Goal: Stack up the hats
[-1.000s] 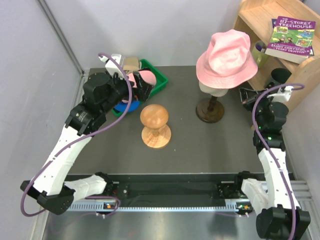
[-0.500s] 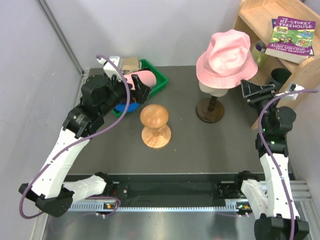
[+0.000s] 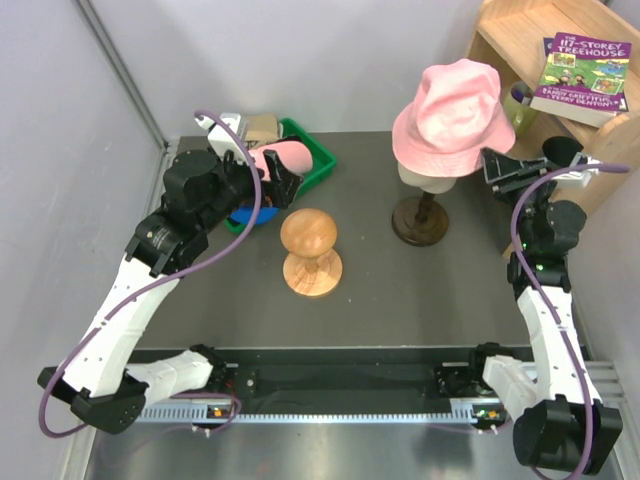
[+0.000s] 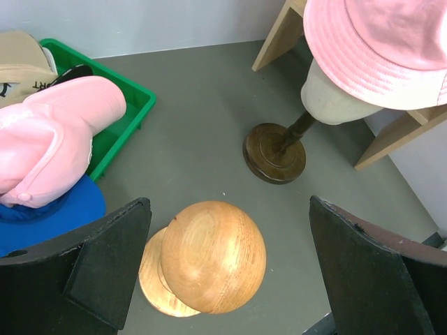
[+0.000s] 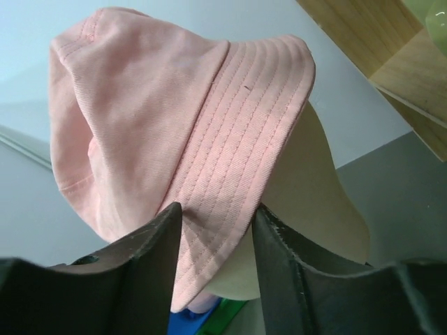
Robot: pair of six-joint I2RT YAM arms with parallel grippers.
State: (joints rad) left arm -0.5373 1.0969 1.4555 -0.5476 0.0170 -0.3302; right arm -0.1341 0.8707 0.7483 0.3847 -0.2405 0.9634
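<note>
A pink bucket hat (image 3: 455,110) sits on the cream mannequin head (image 5: 307,202) at the back right. My right gripper (image 5: 216,230) is raised to the hat's right side, partly open, with the brim (image 5: 230,174) hanging between its fingers. In the green bin (image 4: 126,105) at the back left lie a pink cap (image 4: 49,139), a blue cap (image 4: 56,216) and a tan cap (image 4: 21,63). My left gripper (image 4: 229,209) hovers wide open beside the bin, above the wooden knob stand (image 4: 209,255), holding nothing.
The mannequin's dark round base (image 3: 420,220) stands on the grey table right of the knob stand (image 3: 311,252). A wooden shelf (image 3: 540,60) with a purple book (image 3: 585,75) fills the back right corner, close behind my right arm.
My right gripper has risen from just below the hat's brim to the brim and has gone from shut to partly open. The left arm has barely shifted.
</note>
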